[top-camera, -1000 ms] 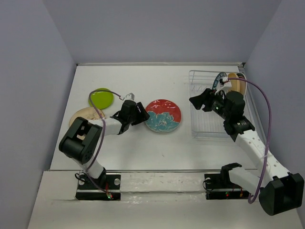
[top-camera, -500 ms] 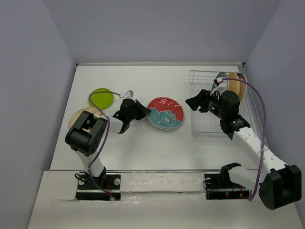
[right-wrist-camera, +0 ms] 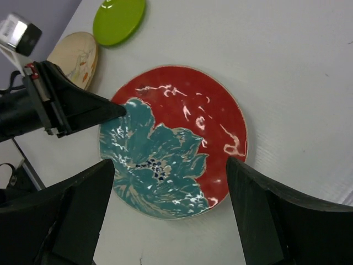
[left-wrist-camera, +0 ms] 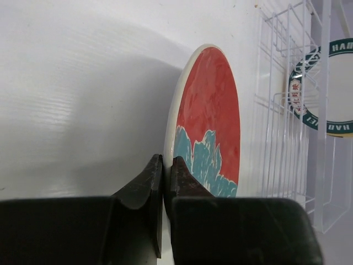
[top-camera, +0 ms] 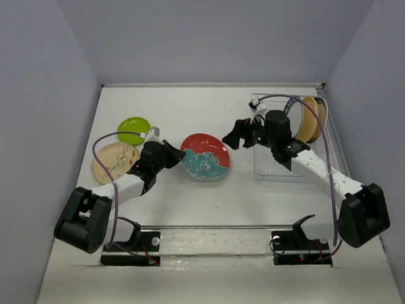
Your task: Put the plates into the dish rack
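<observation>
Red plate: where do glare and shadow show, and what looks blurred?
Right wrist view: white glare streaks on the red plate. Left wrist view: its soft shadow falls on the table to the left; the left tool looks dark and blurred close to the lens.

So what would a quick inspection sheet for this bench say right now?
Surface: white table, plain.
Job's things: red plate held by its rim; lime green plate and tan plate flat on the table; dish rack holds a teal-rimmed plate and two more tan plates, all upright.
Clutter: nothing seen.
Grippers: left gripper shut on the red plate; right gripper open, above it.
Cables: purple cable looping off each arm.
Surroundings: grey walls on three sides.
</observation>
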Motion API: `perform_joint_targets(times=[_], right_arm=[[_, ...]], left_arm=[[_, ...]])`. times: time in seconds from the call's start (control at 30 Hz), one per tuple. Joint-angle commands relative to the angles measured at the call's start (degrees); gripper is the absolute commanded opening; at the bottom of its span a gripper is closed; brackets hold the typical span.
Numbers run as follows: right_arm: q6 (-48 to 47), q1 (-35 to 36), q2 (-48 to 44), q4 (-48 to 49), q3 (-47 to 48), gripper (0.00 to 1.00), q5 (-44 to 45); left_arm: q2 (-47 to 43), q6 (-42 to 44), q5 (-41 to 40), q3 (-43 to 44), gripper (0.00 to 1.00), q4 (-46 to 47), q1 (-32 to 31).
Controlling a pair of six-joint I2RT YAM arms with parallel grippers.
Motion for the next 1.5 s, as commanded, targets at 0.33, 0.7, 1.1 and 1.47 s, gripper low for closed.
perform_joint_targets(times=[0.33,0.7,1.1,1.47], right_arm=[[-14.91,0.04,18.49,-12.61,18.89,0.94,-11.7],[-12.64,0.04,16.23,-7.8,14.09,0.8,-28.44],[11.18,0.04,9.81,19.29,5.01,0.07,-46.51],[7.52,-9.54,-1.09,2.1,16.33,0.07,-10.52]], left_arm=[[-20.57,4.41,24.84,4.08,0.05,3.04,7.84],[-24.35,7.75,32.32,9.7,0.05,1.45,10.82],[-26.72,10.92,30.56,11.73,0.25,-0.66,11.53],[-32.34,26.92,6.49,17.88,0.96,-22.89,7.93]])
